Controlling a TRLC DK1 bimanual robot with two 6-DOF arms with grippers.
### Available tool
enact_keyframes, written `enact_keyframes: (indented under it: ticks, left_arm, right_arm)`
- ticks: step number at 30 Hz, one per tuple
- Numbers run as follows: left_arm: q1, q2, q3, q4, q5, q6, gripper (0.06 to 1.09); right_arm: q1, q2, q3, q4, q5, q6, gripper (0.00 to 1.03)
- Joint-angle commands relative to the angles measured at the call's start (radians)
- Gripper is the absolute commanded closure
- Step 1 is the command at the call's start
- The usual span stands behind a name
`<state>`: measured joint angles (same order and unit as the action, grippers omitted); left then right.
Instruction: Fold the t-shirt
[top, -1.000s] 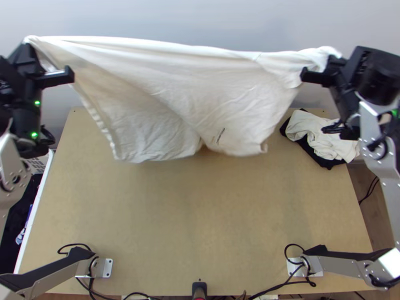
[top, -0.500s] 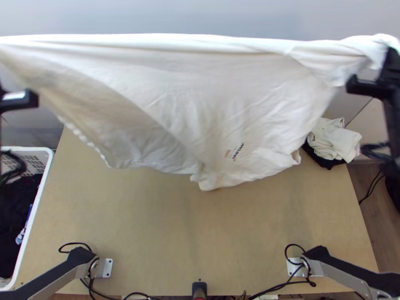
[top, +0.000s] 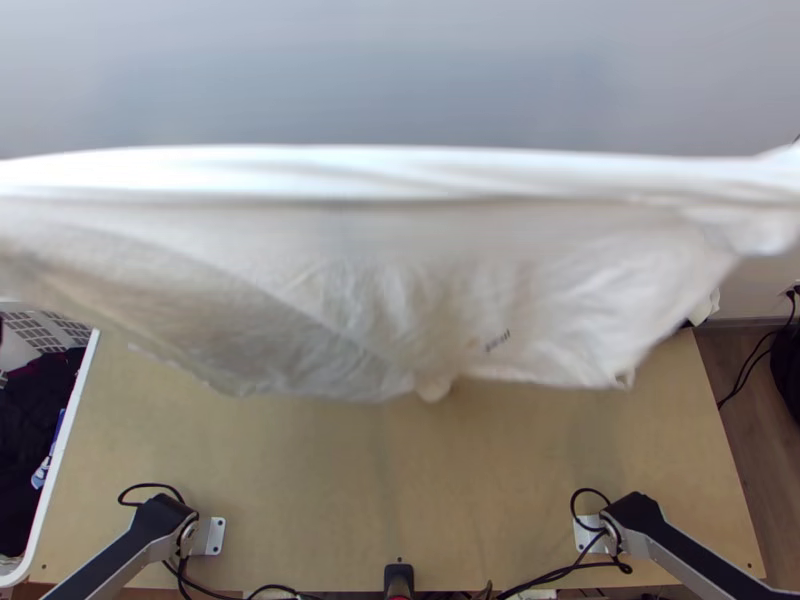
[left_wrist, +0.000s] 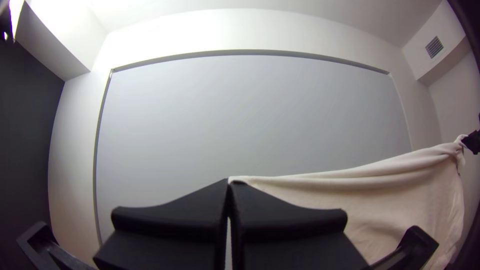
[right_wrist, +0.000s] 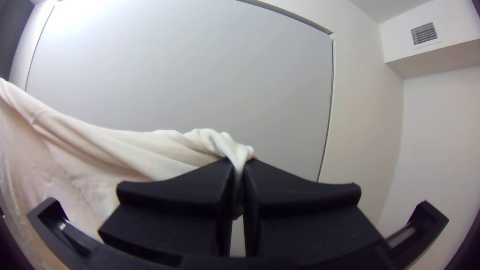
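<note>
T-shirt (top: 400, 300) is held stretched above the desk (top: 400, 500), its upper edge being clenched by left end effector (left_wrist: 229, 182) and by right end effector (right_wrist: 241, 162)

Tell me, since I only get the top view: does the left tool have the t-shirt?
Observer: Yes. In the left wrist view, the left tool is shut on the edge of the t-shirt right at its fingertips.

Operator: And the right tool, is that pinch flat or bunched?

Observer: Bunched. In the right wrist view, the right tool grips a gathered bit of cloth, part of it hanging down between the fingers.
</note>
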<state>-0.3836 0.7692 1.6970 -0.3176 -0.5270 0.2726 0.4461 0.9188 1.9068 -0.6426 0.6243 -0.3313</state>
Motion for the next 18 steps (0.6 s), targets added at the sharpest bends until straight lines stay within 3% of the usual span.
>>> enact_keyframes:
  ticks: [1, 10, 14, 18]
  left_arm:
    - [0.0, -0.094, 0.0, -0.057, 0.012, 0.019, 1.05]
    - [0.0, -0.13, -0.14, -0.156, 0.013, -0.062, 1.05]
    - [-0.006, -0.113, -0.277, -0.164, 0.035, -0.144, 1.05]
    - [-0.057, -0.077, -0.425, -0.182, 0.076, -0.246, 1.05]
  right_arm:
    - [0.003, -0.109, -0.002, -0.123, 0.006, -0.009, 1.0]
    - [0.002, -0.123, -0.095, -0.238, -0.057, 0.106, 1.0]
    - [0.013, -0.124, -0.25, -0.247, -0.133, 0.195, 1.0]
    - [0.123, -0.107, -0.445, -0.187, -0.138, 0.268, 1.0]
